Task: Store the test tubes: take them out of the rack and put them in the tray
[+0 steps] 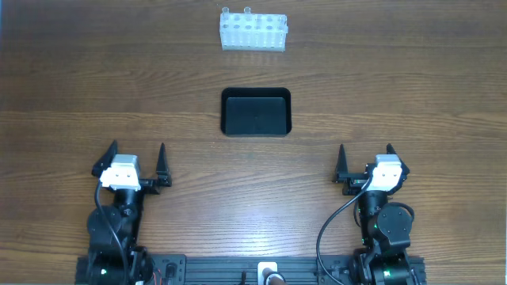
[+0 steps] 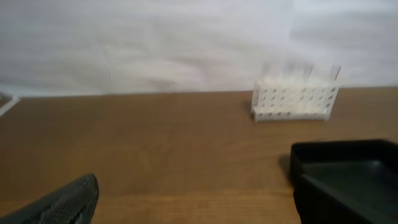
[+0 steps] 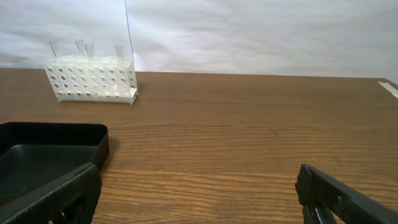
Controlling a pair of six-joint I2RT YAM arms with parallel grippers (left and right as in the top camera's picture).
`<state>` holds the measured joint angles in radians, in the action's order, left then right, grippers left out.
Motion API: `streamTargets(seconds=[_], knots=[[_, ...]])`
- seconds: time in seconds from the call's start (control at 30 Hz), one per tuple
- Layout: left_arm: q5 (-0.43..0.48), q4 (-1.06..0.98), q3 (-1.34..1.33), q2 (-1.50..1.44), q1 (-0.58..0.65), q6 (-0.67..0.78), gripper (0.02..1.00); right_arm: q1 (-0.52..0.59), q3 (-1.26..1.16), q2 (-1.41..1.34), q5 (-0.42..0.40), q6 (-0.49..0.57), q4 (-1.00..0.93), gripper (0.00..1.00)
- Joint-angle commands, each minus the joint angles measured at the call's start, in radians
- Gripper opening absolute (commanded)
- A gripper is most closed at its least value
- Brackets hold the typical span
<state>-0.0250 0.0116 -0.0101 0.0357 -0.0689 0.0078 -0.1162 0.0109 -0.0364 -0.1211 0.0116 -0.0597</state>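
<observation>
Both arms sit low in the frame, the left tool (image 1: 138,148) and right tool (image 1: 366,148) each spread wide and holding nothing, seemingly poised to begin. The test tubes (image 1: 247,11) stand in the white rack (image 1: 253,36) at top centre. The black tray (image 1: 256,115) lies mid-desk (image 1: 79,79), handy between rack and arms.

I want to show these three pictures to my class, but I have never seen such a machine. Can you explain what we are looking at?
Two small black robot arms stand at a brown wooden table. One picture looks down from above; the other two come from cameras on each arm's wrist. The left gripper and right gripper, two-fingered claws, are open and hold nothing. Farther out sits an empty black plastic tray, and beyond it a white perforated rack holding clear test tubes.
</observation>
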Motion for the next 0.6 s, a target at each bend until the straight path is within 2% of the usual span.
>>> streamTargets(seconds=[0.03, 0.13, 0.23, 0.43, 0.6], knots=[[0.044, -0.21, 0.002, 0.143, 0.0, 0.003, 1.0, 0.007, -0.006, 0.003, 0.004, 0.004, -0.004, 0.993], [0.055, -0.428, -0.026, 0.325, 0.0, 0.004, 0.998, 0.007, -0.006, 0.003, 0.004, 0.004, -0.004, 0.991], [0.058, -0.539, -0.106, 0.519, -0.001, 0.003, 1.0, 0.007, -0.006, 0.003, 0.004, 0.004, -0.004, 0.991], [0.106, -0.557, -0.41, 0.919, -0.008, 0.002, 1.0, 0.007, -0.006, 0.003, 0.004, 0.004, -0.004, 0.991], [0.103, -0.52, -0.654, 1.196, -0.066, -0.02, 1.0, 0.007, -0.006, 0.003, 0.004, 0.004, -0.004, 0.993]])
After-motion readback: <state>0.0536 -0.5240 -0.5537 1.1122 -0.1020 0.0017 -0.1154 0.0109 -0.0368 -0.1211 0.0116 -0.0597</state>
